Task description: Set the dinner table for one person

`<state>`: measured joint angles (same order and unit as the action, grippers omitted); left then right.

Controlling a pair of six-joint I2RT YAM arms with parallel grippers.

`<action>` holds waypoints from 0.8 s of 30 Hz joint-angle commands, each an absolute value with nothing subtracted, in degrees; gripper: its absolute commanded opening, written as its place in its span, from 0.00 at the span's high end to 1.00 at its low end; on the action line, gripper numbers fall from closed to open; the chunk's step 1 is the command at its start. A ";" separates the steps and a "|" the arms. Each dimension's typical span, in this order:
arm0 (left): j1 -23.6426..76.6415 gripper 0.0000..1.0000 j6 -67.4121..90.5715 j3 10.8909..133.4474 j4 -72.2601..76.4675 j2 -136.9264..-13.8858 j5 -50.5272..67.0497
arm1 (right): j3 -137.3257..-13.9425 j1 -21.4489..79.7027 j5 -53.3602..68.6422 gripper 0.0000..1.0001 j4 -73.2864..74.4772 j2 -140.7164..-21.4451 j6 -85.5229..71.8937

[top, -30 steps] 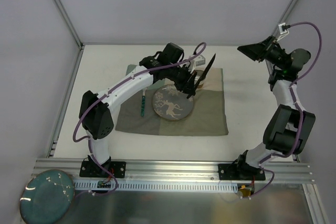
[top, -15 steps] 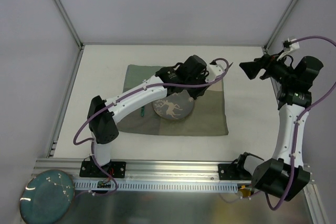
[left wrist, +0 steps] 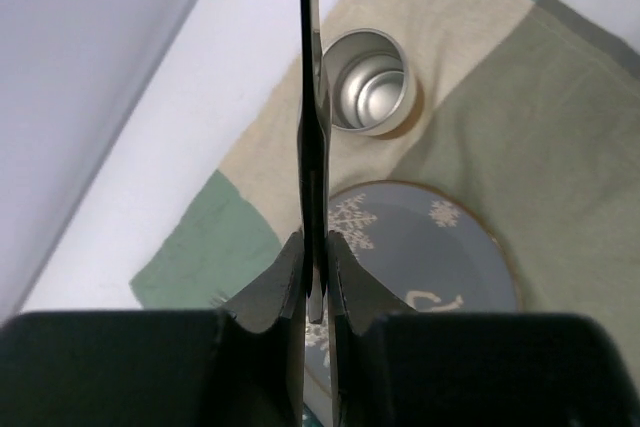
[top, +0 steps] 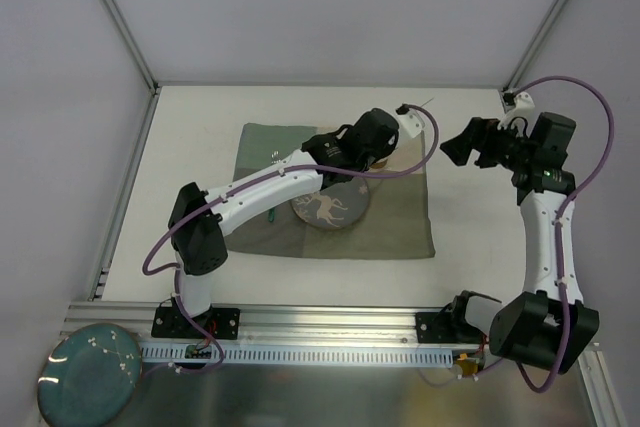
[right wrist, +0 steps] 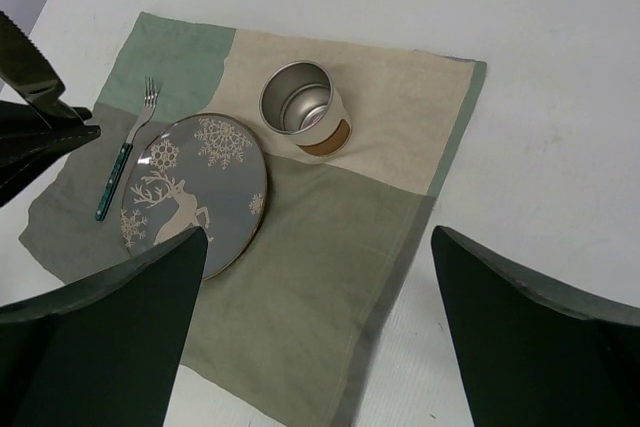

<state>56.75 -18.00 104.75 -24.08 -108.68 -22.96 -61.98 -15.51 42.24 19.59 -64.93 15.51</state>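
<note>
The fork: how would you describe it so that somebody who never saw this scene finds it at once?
On the white table, find the green-and-beige cloth mat with a round deer plate on it. The fork lies on the mat close beside that plate. It is the only slim thing lying there, with silver tines and a teal handle.

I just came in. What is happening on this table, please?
A place setting is being laid. The left fingers are shut on a knife and hold it in the air above the patchwork mat; it is not yet set down. On the mat lie a deer plate, a fork beside it and a metal cup. The right fingers are open and hold nothing, hovering over the white table to the right of the mat.
</note>
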 commanded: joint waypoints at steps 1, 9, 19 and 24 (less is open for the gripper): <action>58.09 1.00 -24.16 103.45 -16.00 -106.52 -30.76 | -63.28 -11.87 38.06 0.01 19.52 -67.40 13.98; 58.80 1.00 -32.77 98.19 -4.58 -105.91 -37.17 | -68.70 -5.28 32.97 0.01 16.16 -72.50 9.32; 57.92 1.00 -33.58 95.89 -2.72 -104.50 -38.06 | -79.62 -3.61 31.91 0.01 18.28 -74.88 7.12; 57.92 1.00 -33.40 95.80 -2.64 -104.50 -38.14 | -81.74 -2.99 33.22 0.01 19.42 -75.59 5.37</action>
<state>58.35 -32.64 95.64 -6.15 -108.49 -36.51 -79.31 -3.75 32.93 18.90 -75.09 7.57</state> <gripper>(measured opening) 0.067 0.990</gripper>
